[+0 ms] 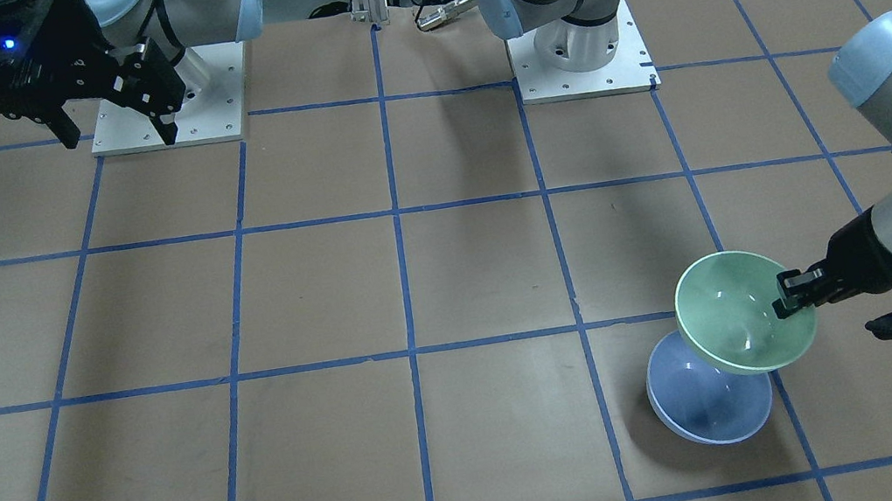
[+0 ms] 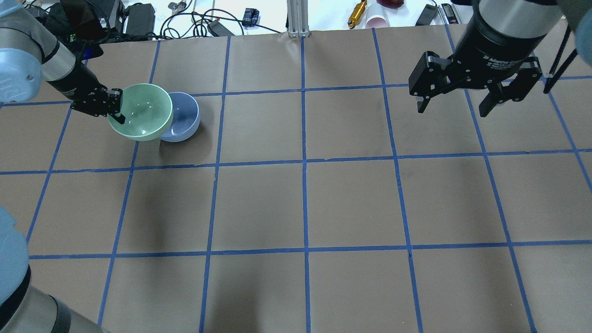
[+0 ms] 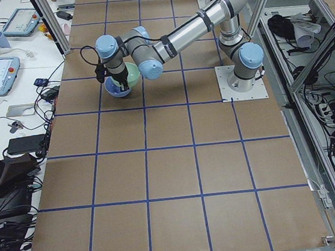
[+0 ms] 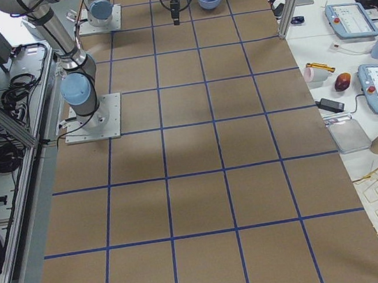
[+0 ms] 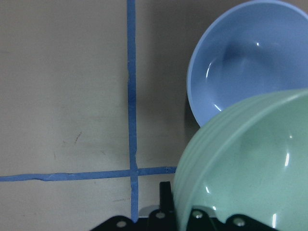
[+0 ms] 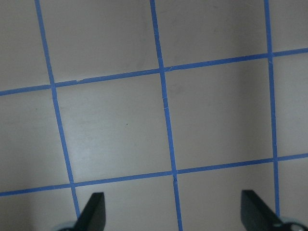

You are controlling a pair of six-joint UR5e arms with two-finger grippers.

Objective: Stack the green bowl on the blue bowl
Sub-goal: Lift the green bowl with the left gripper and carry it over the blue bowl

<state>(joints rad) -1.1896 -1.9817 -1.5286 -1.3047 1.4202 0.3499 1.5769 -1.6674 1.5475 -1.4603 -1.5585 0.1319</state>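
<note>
Green bowl (image 1: 744, 321) hangs pinched at its rim by the left gripper (image 1: 785, 297), overlapping only one edge of the blue bowl (image 1: 705, 415), which sits on the table. Released this far off-centre, it would likely strike the blue rim and tip off. Right gripper (image 2: 452, 110) hovers well apart, fingers spread wide.

The glossy, mint green bowl (image 1: 743, 312) is raised, mouth up and slightly tilted; it partly overlaps the blue bowl (image 1: 713, 409). That periwinkle, pale-rimmed one sits upright beneath.
</note>
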